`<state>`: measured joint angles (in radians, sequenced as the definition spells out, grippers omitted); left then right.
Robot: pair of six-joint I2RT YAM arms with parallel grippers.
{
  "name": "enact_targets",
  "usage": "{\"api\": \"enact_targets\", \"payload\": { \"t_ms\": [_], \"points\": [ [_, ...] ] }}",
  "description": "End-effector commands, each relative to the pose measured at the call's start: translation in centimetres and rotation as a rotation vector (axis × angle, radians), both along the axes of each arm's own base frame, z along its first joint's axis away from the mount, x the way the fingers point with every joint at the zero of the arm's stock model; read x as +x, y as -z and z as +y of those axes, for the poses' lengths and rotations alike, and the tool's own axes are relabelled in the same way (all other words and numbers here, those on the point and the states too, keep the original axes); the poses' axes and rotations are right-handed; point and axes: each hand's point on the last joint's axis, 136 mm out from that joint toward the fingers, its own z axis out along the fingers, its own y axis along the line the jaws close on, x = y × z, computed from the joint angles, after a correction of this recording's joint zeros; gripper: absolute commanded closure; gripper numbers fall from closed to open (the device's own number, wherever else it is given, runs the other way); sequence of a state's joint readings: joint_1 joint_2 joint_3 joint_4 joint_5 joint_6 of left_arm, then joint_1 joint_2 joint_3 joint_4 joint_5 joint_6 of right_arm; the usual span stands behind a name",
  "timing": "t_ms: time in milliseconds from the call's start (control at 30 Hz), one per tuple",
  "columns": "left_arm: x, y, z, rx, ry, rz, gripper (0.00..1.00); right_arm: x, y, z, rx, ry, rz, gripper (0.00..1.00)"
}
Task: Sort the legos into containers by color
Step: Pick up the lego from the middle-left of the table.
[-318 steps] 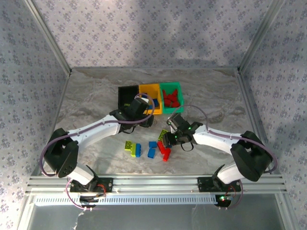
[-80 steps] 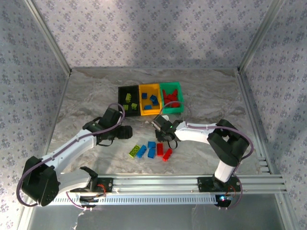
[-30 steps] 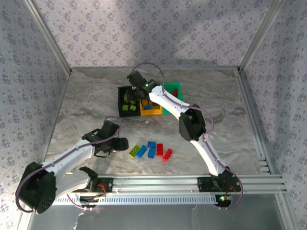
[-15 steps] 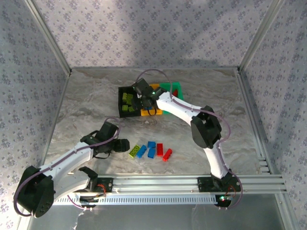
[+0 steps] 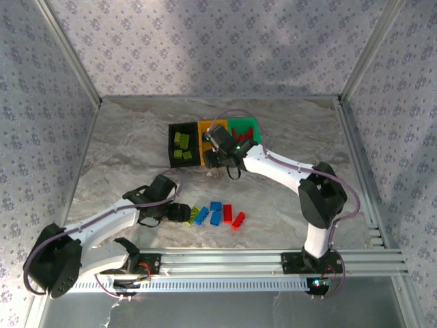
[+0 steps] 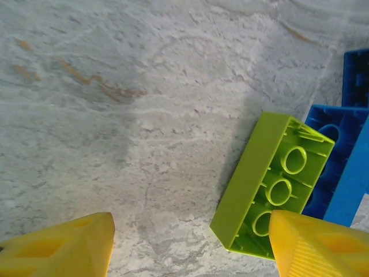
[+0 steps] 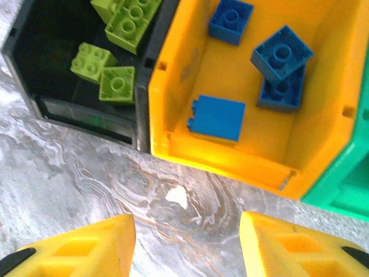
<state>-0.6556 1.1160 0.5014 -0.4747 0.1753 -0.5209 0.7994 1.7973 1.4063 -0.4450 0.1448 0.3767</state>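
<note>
Lime-green plastic, the loose brick (image 6: pixel 271 184) at the left gripper (image 6: pixel 190 234) lies upside down on the marble table (image 6: pixel 144 86), its hollow underside and three tubes facing the wrist camera. Its long axis runs diagonally, from the near end by the finger pad (image 6: pixel 323 248) at the picture's right, up and away. That pad hides the near corner, so contact cannot be confirmed. Just beside its far long side sit loose blue bricks (image 6: pixel 340 167), cut off by the frame edge. The left jaws stand apart with nothing clamped between them. From above, two loose red bricks (image 5: pixel 227 212) end the same row. The right gripper (image 7: pixel 187 231) is released and empty, above bare table just in front of the orange-yellow bin (image 7: pixel 230 161), which holds four sorted blue bricks (image 7: pixel 219 118). The black bin (image 7: pixel 86 118) beside it holds lime bricks (image 7: pixel 118 83). The green bin (image 7: pixel 340 184) is cropped to one corner.
</note>
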Motion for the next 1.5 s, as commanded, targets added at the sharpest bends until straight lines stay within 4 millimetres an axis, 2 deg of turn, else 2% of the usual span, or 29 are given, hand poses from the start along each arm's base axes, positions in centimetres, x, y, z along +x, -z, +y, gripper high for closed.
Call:
{"api": "enact_targets", "payload": {
  "t_ms": [0, 100, 367, 567, 700, 833, 867, 933, 1033, 1167, 1300, 1467],
  "points": [
    [0.9, -1.2, -1.2, 0.01, 0.039, -0.046, 0.29, -0.3, -0.6, -1.0, 0.0, 0.033, -0.025, 0.47],
    [0.9, -1.2, -2.3, 0.008, 0.059, -0.06, 0.29, -0.6, -0.3, -1.6, -0.007, 0.043, -0.022, 0.47],
    [0.6, 0.5, -2.9, 0.067, 0.084, -0.03, 0.29, -0.9, -0.3, -2.4, 0.0, 0.059, -0.025, 0.47],
    [0.6, 0.4, -4.1, 0.096, 0.12, -0.038, 0.29, -1.0, -0.5, -2.9, 0.004, 0.069, -0.031, 0.47],
    [0.9, 1.0, -3.5, 0.155, 0.105, -0.042, 0.29, -1.2, -0.6, -3.2, 0.004, 0.07, -0.032, 0.47],
    [1.0, 1.3, -2.9, 0.193, 0.092, -0.035, 0.41, -1.1, -0.8, -3.7, 0.006, 0.08, -0.036, 0.47],
    [0.9, 1.4, -2.9, 0.193, 0.092, -0.033, 0.41, -1.2, -0.8, -3.7, 0.008, 0.079, -0.036, 0.47],
    [0.9, 1.2, -3.0, 0.185, 0.089, -0.033, 0.49, -1.2, -0.8, -3.7, 0.009, 0.08, -0.035, 0.47],
    [1.1, 0.9, -3.2, 0.175, 0.085, -0.042, 0.67, -1.2, -0.7, -3.7, 0.01, 0.081, -0.034, 0.47],
    [1.2, 0.5, -3.2, 0.174, 0.086, -0.046, 0.79, -1.3, -0.6, -3.7, 0.012, 0.079, -0.031, 0.47],
    [1.5, -0.1, -3.3, 0.169, 0.08, -0.065, 0.86, -1.4, -0.6, -4.0, 0.011, 0.084, -0.035, 0.47],
    [2.5, -1.3, -3.3, 0.164, 0.047, -0.109, 0.88, -1.7, -0.4, -4.6, 0.003, 0.091, -0.034, 0.47]
  ]
}}
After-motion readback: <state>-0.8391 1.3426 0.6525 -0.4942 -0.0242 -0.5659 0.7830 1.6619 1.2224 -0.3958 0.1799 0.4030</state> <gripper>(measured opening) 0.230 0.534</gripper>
